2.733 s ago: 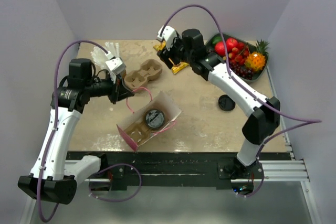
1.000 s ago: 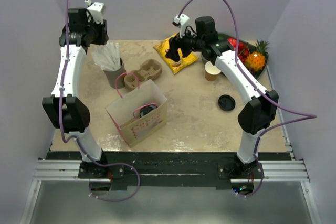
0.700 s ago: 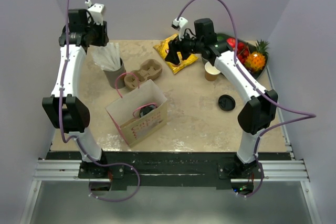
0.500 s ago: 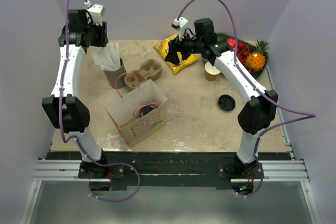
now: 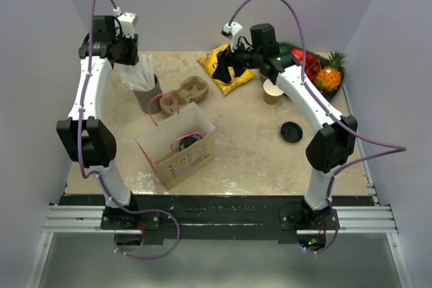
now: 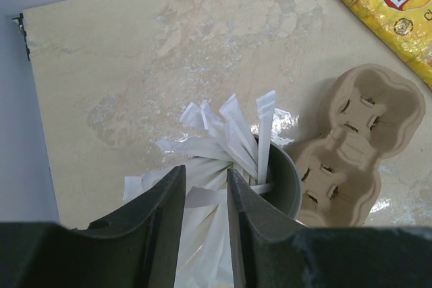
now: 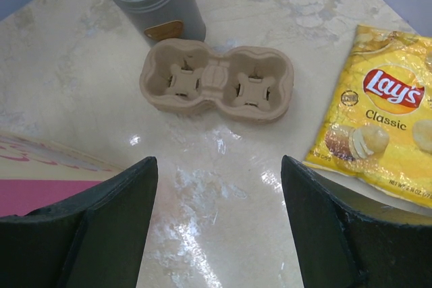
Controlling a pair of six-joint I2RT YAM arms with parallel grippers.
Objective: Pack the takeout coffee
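While the takeout coffee [image 5: 192, 144] sits inside the upright paper bag [image 5: 177, 164], left claw [image 6: 206, 170] hangs narrow over wrapped straws [image 6: 226, 129] in a gray cup [image 6: 288, 181]; can't tell if it grips any. Right claw [image 7: 217, 166]: wide, empty, above table [image 7: 270, 5] near cup carrier [image 7: 216, 82] & Lay's bag [image 7: 381, 116].

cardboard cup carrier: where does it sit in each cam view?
Top external: cup carrier left of centre, in the upper half.
Left wrist: at the right edge, around mid-height.
Right wrist: upper centre.
Shared landmark: yellow chips bag, close to the cup carrier in all three views.
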